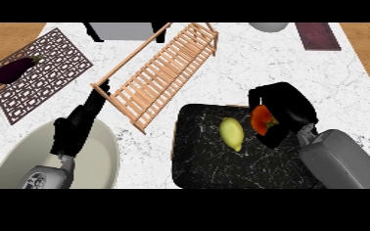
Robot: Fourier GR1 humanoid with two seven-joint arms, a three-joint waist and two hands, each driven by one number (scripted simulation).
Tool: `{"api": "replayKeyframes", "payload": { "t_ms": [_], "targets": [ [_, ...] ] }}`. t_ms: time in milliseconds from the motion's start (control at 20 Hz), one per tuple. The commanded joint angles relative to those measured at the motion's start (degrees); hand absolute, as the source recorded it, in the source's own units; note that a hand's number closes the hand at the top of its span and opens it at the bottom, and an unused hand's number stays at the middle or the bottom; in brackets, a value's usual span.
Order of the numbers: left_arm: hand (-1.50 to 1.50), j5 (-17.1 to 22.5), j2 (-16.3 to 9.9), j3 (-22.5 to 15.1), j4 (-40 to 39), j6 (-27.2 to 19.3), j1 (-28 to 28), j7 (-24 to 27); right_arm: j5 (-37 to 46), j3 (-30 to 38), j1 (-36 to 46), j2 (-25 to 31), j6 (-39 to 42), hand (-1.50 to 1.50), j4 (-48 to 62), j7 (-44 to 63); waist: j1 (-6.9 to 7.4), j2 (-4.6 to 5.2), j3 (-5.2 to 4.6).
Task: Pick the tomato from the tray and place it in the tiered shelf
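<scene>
A red tomato (pixel 260 120) sits at the right side of the black marbled tray (pixel 209 161), mostly wrapped by my right hand (pixel 285 107), whose fingers curl round it. The wooden slatted tiered shelf (pixel 162 73) lies diagonally across the middle of the counter, up and left of the tray. My left hand (pixel 76 127) rests open at the left, fingers pointing up toward the shelf's lower corner, holding nothing.
A pale yellow-green fruit (pixel 232 133) lies on the tray beside the tomato. A dark eggplant (pixel 16 69) rests on a patterned mat (pixel 51 73) at far left. A pale oval basin (pixel 98 161) sits under my left forearm. A dark red board (pixel 316 35) is at top right.
</scene>
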State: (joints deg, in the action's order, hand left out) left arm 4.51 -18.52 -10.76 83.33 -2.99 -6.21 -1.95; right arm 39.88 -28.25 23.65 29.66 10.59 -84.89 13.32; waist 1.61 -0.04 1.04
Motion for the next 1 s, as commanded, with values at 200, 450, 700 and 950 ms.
{"api": "replayKeyframes", "payload": {
  "t_ms": [200,450,700,950],
  "targets": [
    [0.0,-0.6,0.5,0.1,-5.8,0.2,2.5,-1.9,-8.5,12.1,9.1,7.2,2.7,1.5,0.0,-15.9,-1.6,0.32,-1.02],
    [0.0,-0.5,1.8,-0.6,-4.0,-0.2,2.7,-2.5,-18.4,19.6,15.6,-0.3,4.4,1.5,-0.8,-10.4,-1.37,0.18,-1.06],
    [0.0,-1.5,2.0,-1.4,-4.1,-0.1,4.6,-1.6,-19.6,21.3,23.4,-3.6,5.5,1.5,2.0,-4.5,-0.72,0.15,-1.1],
    [0.0,-0.6,1.0,-0.8,-2.4,1.5,3.3,-3.4,-16.1,21.0,34.9,-6.8,4.4,1.5,9.5,0.3,0.12,0.26,-1.12]
  ]
}}
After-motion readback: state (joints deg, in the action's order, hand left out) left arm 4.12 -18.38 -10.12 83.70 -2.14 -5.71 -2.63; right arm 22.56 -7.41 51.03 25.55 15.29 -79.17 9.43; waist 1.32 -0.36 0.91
